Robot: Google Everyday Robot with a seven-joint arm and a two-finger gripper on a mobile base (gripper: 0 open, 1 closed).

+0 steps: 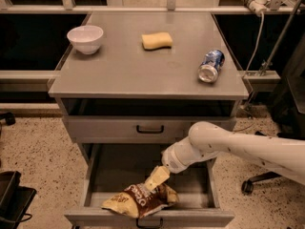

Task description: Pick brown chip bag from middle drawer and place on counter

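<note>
The brown chip bag (140,199) lies crumpled at the front of the open middle drawer (89,182), dark brown with tan ends and white lettering. My gripper (155,179) reaches down into the drawer from the right on a white arm (228,147). Its tip is at the bag's upper edge, just above the bag's middle, and seems to touch it. The counter (133,70) is the grey top of the cabinet, above the drawer.
On the counter stand a white bowl (86,38) at back left, a yellow sponge (157,40) at back middle and a blue can (211,66) lying at right. A shut drawer with a black handle (149,129) sits above the open one. An office chair base (248,185) is at right.
</note>
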